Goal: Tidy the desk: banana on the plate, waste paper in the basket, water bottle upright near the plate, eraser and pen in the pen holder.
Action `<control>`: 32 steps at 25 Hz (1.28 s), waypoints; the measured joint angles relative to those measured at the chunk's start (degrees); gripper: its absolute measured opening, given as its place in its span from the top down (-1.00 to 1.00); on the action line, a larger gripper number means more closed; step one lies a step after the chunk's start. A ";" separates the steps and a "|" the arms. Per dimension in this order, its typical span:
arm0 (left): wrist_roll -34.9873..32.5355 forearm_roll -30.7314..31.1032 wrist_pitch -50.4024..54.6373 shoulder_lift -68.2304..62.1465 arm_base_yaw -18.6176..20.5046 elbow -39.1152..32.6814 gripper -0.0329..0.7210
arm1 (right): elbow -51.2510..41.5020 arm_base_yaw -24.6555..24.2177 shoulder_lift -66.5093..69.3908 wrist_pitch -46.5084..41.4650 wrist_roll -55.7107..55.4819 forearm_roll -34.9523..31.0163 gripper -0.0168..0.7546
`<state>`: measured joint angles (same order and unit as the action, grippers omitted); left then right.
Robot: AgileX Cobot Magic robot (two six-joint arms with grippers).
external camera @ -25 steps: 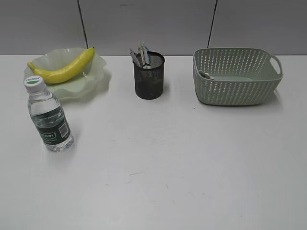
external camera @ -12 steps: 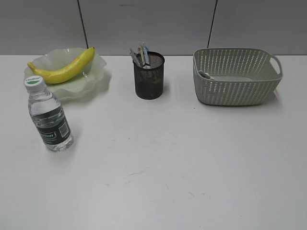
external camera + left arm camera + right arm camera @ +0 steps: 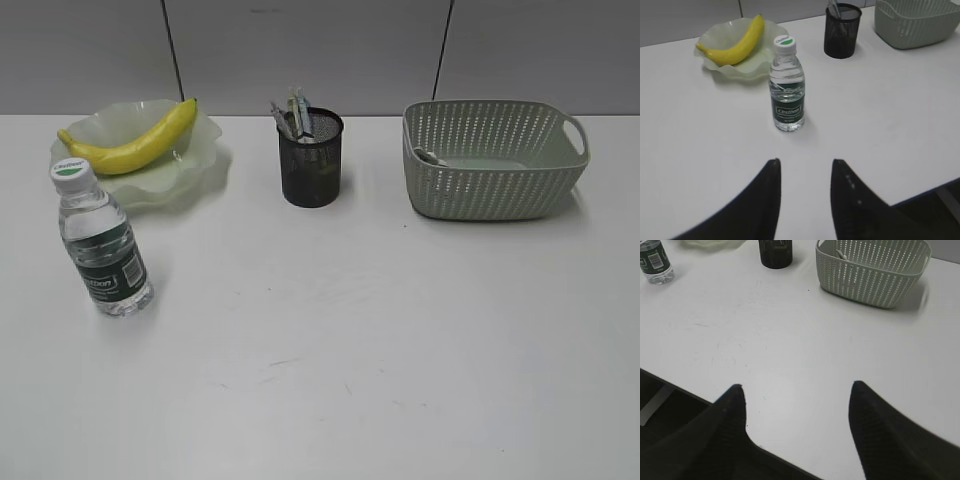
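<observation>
Both tools hang spread and empty above the surface [image 3: 330, 340]: the left tool [image 3: 804, 172] narrowly parted, the right tool [image 3: 796, 392] wide apart. The water bottle [image 3: 787, 85] stands upright just ahead of the left tool, near the plate [image 3: 195, 165] that holds the banana [image 3: 135, 140].

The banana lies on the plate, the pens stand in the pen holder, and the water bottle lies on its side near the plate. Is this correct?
One detail is wrong: the water bottle stands upright, cap up, as the exterior view shows. The banana on the plate and the pens in the pen holder are correct.
</observation>
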<state>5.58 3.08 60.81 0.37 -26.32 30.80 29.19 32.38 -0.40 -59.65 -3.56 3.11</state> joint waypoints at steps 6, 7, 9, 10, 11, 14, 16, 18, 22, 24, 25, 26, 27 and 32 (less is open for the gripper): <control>0.00 0.00 0.00 0.00 7.98 0.00 0.23 | 0.00 0.00 0.00 0.00 0.00 -0.05 -0.37; 0.00 0.00 0.00 0.00 9.27 0.00 0.23 | 0.00 -0.06 0.00 0.00 0.00 -0.05 -0.37; 0.00 0.00 0.00 0.00 12.43 0.00 0.23 | 0.00 -0.78 0.00 0.00 0.00 -0.11 -0.37; 0.00 0.00 0.00 0.00 13.94 0.00 0.23 | 0.00 -1.59 0.00 0.00 0.00 -0.16 -0.37; 0.00 0.00 0.00 0.00 15.19 0.00 0.23 | 0.00 -2.85 0.00 0.00 0.00 -0.16 -0.37; 0.00 0.00 -0.05 0.00 18.99 0.00 0.23 | 0.00 -9.31 -0.05 0.00 0.00 -0.16 -0.37; 0.00 0.00 -0.05 0.00 20.92 0.00 0.23 | 0.00 -14.54 -0.11 0.01 0.00 -0.16 -0.37; 0.00 0.00 -0.05 0.00 22.01 0.00 0.23 | 0.00 -19.32 -0.11 0.01 0.00 -0.16 -0.37; 0.00 0.00 -0.05 0.00 22.50 0.00 0.23 | 0.00 -23.12 -0.11 0.01 0.00 -0.16 -0.37; 0.00 0.00 -0.05 0.00 22.50 0.00 0.23 | 0.00 -23.36 -0.11 0.01 0.00 -0.22 -0.37; 0.00 0.00 -0.05 0.00 22.50 0.00 0.23 | 0.00 -23.54 -0.11 0.01 0.00 -0.22 -0.37; 0.00 0.00 -0.05 0.00 22.50 0.00 0.23 | 0.00 -23.82 -0.11 0.01 0.00 -0.22 -0.37; 0.00 0.00 -0.05 0.00 22.50 0.00 0.23 | 0.00 -24.39 -0.11 0.01 0.00 -0.22 -0.37; 0.00 0.00 -0.05 0.00 22.50 0.00 0.23 | 0.00 -28.77 -0.11 0.01 0.00 -0.22 -0.37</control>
<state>5.58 3.08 60.77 0.37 -3.82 30.80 29.19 3.61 -0.52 -59.63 -3.56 2.88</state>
